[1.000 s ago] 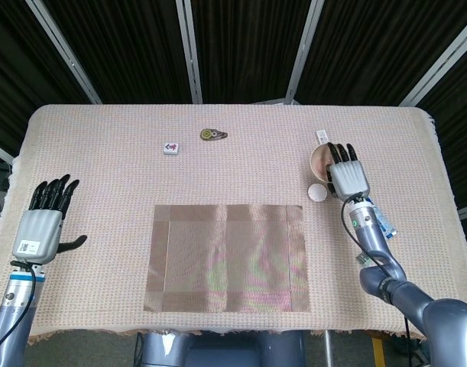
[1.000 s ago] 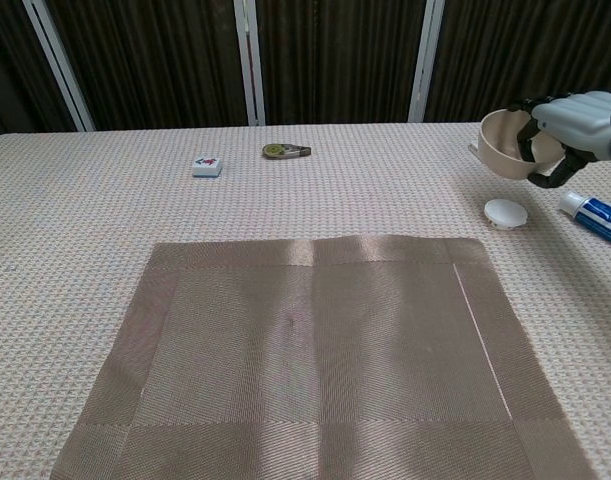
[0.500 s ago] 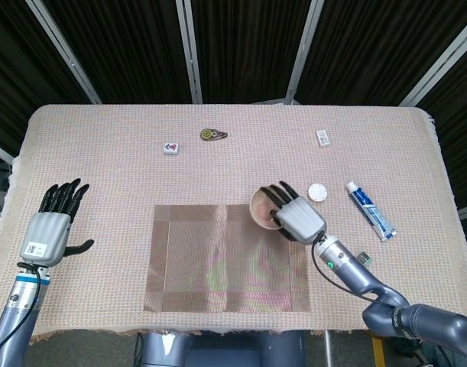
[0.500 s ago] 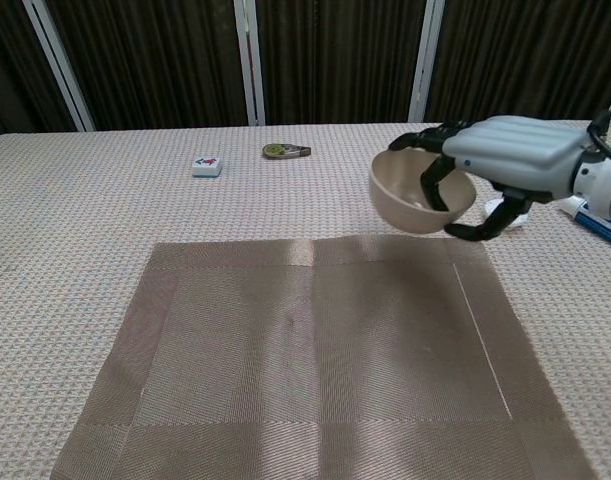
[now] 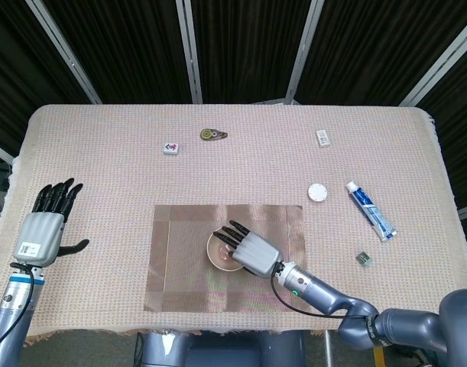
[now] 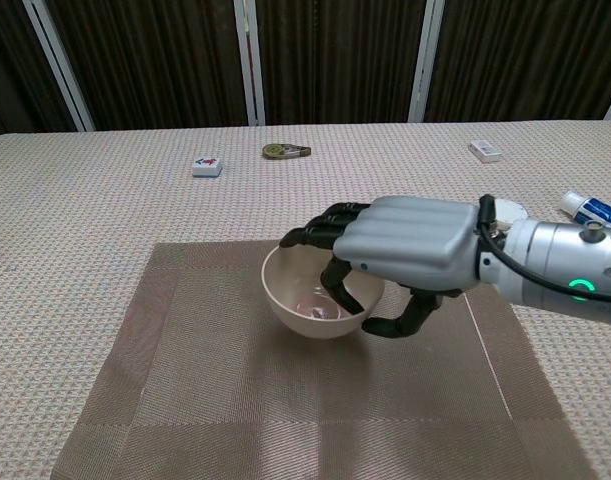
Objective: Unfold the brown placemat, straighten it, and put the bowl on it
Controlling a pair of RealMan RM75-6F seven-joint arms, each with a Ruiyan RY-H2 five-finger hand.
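Your right hand (image 6: pixel 410 250) grips the bowl (image 6: pixel 315 295) by its rim, just over the middle of the flat placemat (image 5: pixel 179 267). Lower it level until its base sits, then release. Left hand (image 5: pixel 40 233) hangs open, empty, over the desk's left side.

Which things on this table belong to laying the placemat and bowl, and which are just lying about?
Belong to the job:
- brown placemat, unfolded flat
- bowl, over the placemat
- right hand, fingers hooked over the bowl's rim

Lying about:
- toothpaste tube
- white round lid
- mahjong tile
- tape measure
- small white block
- small dark clip
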